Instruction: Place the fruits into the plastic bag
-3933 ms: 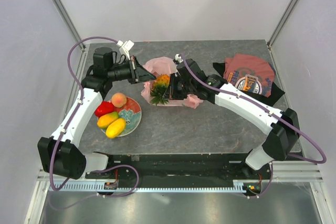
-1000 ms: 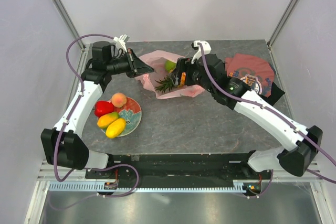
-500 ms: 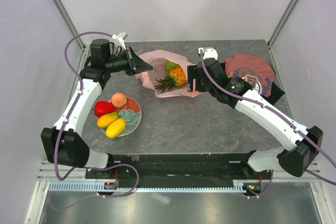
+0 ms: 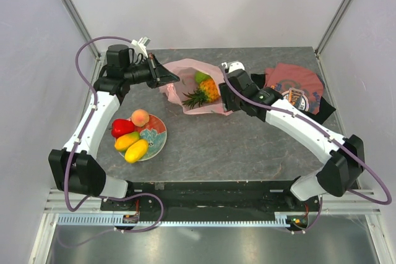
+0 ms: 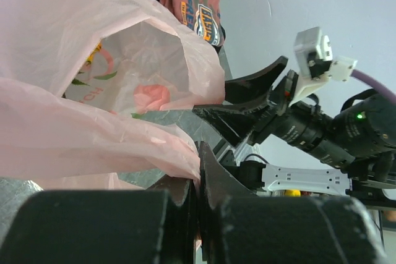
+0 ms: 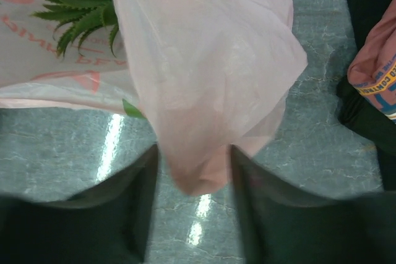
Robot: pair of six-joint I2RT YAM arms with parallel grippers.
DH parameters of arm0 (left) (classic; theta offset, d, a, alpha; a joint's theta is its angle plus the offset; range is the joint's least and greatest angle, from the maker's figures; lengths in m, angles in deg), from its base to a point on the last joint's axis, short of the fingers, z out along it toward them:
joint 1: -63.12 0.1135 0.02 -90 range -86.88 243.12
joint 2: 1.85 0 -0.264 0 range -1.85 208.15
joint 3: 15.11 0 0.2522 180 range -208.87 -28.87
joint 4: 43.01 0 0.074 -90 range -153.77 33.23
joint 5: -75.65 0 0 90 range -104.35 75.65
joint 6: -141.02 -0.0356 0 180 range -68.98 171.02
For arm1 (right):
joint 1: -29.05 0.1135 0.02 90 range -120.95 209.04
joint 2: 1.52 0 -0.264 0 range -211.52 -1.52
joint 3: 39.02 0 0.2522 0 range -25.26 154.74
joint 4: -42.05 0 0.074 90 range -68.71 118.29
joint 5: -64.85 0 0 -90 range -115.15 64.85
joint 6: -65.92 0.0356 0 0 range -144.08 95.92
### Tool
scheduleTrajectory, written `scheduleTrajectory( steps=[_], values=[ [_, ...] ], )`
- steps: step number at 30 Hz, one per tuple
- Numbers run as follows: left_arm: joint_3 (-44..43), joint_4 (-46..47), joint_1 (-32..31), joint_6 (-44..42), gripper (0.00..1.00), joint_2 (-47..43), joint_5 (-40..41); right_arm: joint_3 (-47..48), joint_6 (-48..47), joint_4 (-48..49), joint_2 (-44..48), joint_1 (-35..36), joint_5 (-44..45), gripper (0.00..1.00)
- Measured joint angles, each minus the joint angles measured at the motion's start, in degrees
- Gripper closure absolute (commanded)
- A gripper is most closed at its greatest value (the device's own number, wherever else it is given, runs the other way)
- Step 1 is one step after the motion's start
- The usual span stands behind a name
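Fruit split between bag and plate

Thin, crinkly, pale-pink film makes up the plastic bag (image 4: 185, 73), which lies open on the grey stone-look table (image 4: 247, 146) with red print showing through its translucent skin. In its mouth rests the pineapple (image 4: 210, 89), knobbly and orange, its spiky green leaves pointing toward the near-left. The green round fruit (image 4: 201, 77) sits just behind it, touching it, also inside the bag.

The round plate (image 4: 158, 141), red-rimmed with a blue-green floral pattern, stands well apart at the near left. It carries the peach (image 4: 140, 117), the glossy red pepper piece (image 4: 122, 128) and two smooth yellow mangoes (image 4: 137, 150), all crowded together on its left half.

The left gripper (image 5: 197, 180) has its fingers pressed together on a gathered edge of the bag, lifting the left side of the mouth. The right gripper (image 6: 194, 149) is at the bag's right end with its fingers spread, and a loose fold of the film hangs between them. Whether they touch it cannot be told.

A folded dark-red printed T-shirt (image 4: 294, 88) lies at the far right of the table
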Motion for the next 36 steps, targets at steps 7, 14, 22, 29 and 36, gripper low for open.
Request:
scheduleTrajectory(
  steps=[7, 14, 22, 29, 36],
  values=[
    [-0.8, -0.6, 0.1, -0.1, 0.98, 0.4, 1.5, 1.6, -3.0, -1.0, -2.5, -2.1, -1.9, 1.00],
    [-6.9, -4.0, 1.7, -2.0, 0.98, 3.1, 4.1, 17.8, -5.5, -3.4, -1.8, -2.5, -3.1, 1.00],
    [-22.3, -9.8, 5.9, -3.7, 0.98, 7.4, 5.2, 33.9, -6.5, -1.8, 1.6, -2.5, -2.3, 1.00],
    [-18.1, -11.1, 5.8, -5.6, 0.99, 9.9, 2.2, 26.3, -5.5, -1.9, 0.2, -2.5, -2.1, 1.00],
    [-11.6, -13.7, 5.6, -9.9, 0.51, 10.0, 0.8, 19.4, -3.3, -3.3, -0.8, -2.6, -4.3, 1.00]
  ],
)
